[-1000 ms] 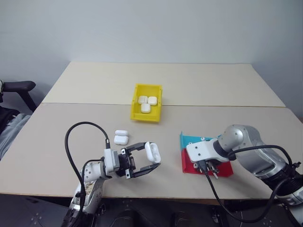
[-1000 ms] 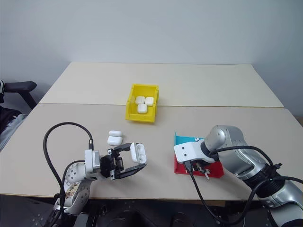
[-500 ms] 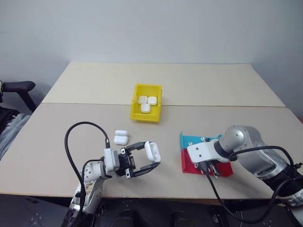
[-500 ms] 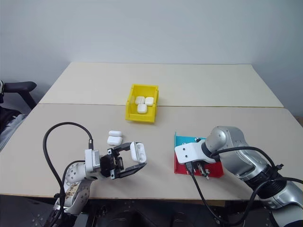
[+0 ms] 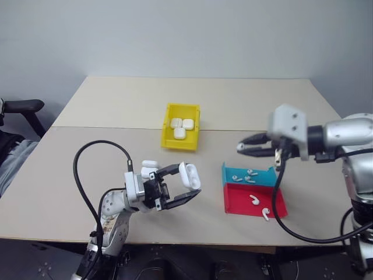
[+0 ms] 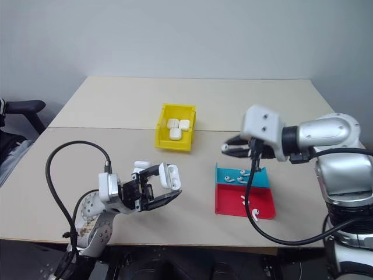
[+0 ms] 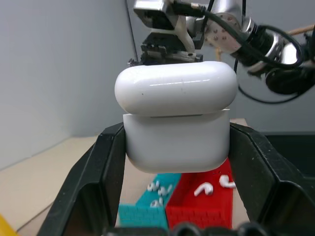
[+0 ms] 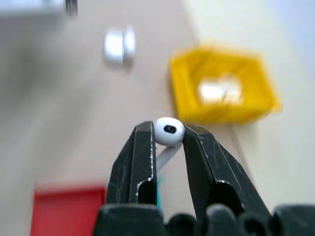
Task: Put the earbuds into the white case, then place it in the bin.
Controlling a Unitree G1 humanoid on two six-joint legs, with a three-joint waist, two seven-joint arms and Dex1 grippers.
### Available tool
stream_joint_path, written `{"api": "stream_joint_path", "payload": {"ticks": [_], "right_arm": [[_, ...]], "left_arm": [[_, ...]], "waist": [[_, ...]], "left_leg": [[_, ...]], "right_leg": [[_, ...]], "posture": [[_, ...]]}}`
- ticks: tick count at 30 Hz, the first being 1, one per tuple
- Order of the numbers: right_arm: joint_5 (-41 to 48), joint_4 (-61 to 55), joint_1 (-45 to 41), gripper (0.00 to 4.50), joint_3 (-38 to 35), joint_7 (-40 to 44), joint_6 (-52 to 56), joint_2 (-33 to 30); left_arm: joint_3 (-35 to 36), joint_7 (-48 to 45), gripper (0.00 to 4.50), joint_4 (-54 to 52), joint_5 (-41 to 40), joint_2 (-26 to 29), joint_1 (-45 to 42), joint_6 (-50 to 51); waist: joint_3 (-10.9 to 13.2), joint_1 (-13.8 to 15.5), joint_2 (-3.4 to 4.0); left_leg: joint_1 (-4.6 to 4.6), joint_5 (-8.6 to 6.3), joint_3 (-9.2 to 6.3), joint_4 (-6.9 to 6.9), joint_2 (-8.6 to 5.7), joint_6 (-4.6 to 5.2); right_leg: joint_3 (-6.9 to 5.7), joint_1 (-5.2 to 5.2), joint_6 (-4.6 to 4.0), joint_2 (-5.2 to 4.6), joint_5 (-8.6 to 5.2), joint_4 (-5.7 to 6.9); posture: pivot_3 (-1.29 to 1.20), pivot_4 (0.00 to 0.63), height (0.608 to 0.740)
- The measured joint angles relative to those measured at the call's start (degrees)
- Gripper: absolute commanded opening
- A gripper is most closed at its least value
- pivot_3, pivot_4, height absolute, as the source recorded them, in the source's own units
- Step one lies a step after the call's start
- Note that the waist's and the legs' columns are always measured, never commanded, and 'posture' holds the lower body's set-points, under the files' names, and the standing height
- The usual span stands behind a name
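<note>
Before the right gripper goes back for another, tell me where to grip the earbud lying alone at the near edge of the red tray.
Probably the earbud by its rounded head, from straight above: it lies flat in the red tray, near the low front edge, so a side approach would likely meet the floor or wall. The head offers more to pinch than the stem.

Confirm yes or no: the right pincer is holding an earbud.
Yes: in the right wrist view the right pincer is pinching a white earbud between its two black fingertips.

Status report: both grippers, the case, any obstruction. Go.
Left gripper shut on white case, lid ajar. Right gripper pinching an earbud, raised above teal tray. Nothing between them.
</note>
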Motion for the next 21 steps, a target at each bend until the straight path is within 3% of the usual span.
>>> {"api": "stream_joint_path", "payload": {"ticks": [4,8,21], "right_arm": [[12.48,-2.67,0.12,0.71,-4.65,-2.92,-2.92,7.75],[19.26,-2.31,0.09,0.71,-4.13,-4.35,-7.50,13.38],[19.53,3.12,3.17,0.71,4.71,-0.16,-22.64,16.46]], "left_arm": [[-0.20,-0.22,2.83,-0.49,-2.56,-0.37,-3.19,4.00],[-0.23,-0.63,2.83,-1.82,-5.59,-1.45,-5.60,7.50],[1.11,-5.30,2.83,-3.96,-10.99,-0.97,-6.12,12.10]], "waist": [[0.00,-0.13,0.01],[0.00,-0.12,0.01],[-0.01,-0.12,0.02]], "left_leg": [[0.02,0.00,0.01,0.00,0.00,0.00],[0.02,0.00,0.01,-0.01,-0.01,0.00],[0.03,0.01,0.19,-0.01,-0.01,-0.02]], "right_leg": [[0.01,0.01,0.00,0.01,0.00,0.03],[0.01,0.01,0.01,0.01,0.00,0.05],[0.02,0.01,0.01,0.03,0.00,0.03]], "posture": [[0.00,0.150,0.740],[0.00,0.150,0.740],[0.00,0.150,0.740]]}}
